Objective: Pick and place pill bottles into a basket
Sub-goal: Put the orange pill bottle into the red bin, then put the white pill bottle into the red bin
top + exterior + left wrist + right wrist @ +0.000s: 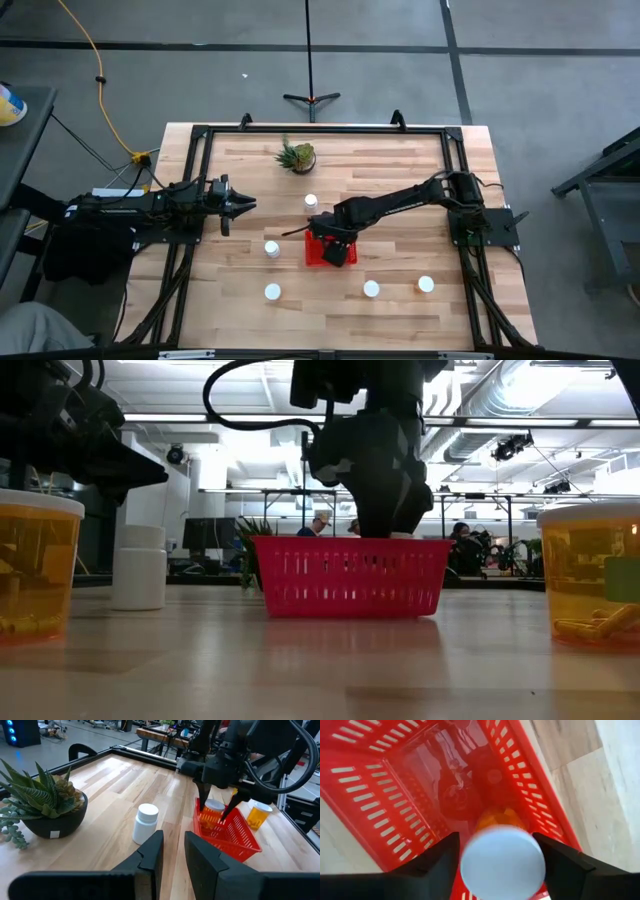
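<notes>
Right gripper is over the basket, mid-table, with an orange bottle between its fingers, white cap toward the wrist camera. Fingers sit just outside the cap in the right wrist view; can't tell if they still pinch it or have let go. Bottle is at rim height or lower, inside the basket's outline. This looks like the first drop: the basket floor visible past the bottle shows no others.

Left to do: five bottles on the table in the high view. One is toward the far edge by the plant, one just left of the basket, one nearer the front edge, two front-right.

Left gripper waits near the left edge, fingers part open, holding nothing.

Views: the high view gives the bottle count but hides the held one under the arm. The left wrist view shows the bottle between the right fingers inside the basket. The low view shows only the gripper dipping behind the basket wall.
</notes>
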Robot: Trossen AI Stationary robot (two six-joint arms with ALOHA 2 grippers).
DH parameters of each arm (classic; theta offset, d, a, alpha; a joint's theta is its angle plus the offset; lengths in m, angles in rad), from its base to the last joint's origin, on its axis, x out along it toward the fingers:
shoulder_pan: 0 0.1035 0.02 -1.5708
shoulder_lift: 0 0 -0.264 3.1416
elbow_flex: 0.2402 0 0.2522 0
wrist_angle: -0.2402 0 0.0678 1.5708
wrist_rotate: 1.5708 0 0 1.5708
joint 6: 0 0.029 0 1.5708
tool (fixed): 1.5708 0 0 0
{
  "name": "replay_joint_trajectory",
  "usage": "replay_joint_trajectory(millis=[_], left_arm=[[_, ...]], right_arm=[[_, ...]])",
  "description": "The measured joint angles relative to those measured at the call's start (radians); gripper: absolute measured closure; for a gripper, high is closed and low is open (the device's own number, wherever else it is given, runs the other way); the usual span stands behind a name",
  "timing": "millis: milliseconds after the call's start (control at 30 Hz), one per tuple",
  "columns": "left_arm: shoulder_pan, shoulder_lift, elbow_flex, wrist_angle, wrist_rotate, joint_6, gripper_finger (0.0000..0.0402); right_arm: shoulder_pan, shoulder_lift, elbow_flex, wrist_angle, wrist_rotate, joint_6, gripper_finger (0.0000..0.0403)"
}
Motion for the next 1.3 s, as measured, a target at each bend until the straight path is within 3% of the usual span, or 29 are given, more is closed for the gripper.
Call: replay_joint_trajectory(millis=[267, 567, 867, 1300], left_arm=[[0.000, 0.000, 0.000, 0.000, 0.000, 0.000, 0.0286], [0.000, 0.000, 0.000, 0.000, 0.000, 0.000, 0.0286], [0.000, 0.000, 0.000, 0.000, 0.000, -0.001, 0.0286], [0.000, 0.000, 0.000, 0.000, 0.000, -0.001, 0.0286]], right_arm=[[-0.010, 0.000, 0.005, -0.043, 0.006, 0.004, 0.0113], [-0.025, -0.002, 0.127, -0.117, 0.024, -0.025, 0.0111], [-0.062, -0.002, 0.264, -0.158, 0.133, -0.071, 0.0111], [-0.187, 0.016, 0.277, -0.029, 0.124, -0.189, 0.0111]])
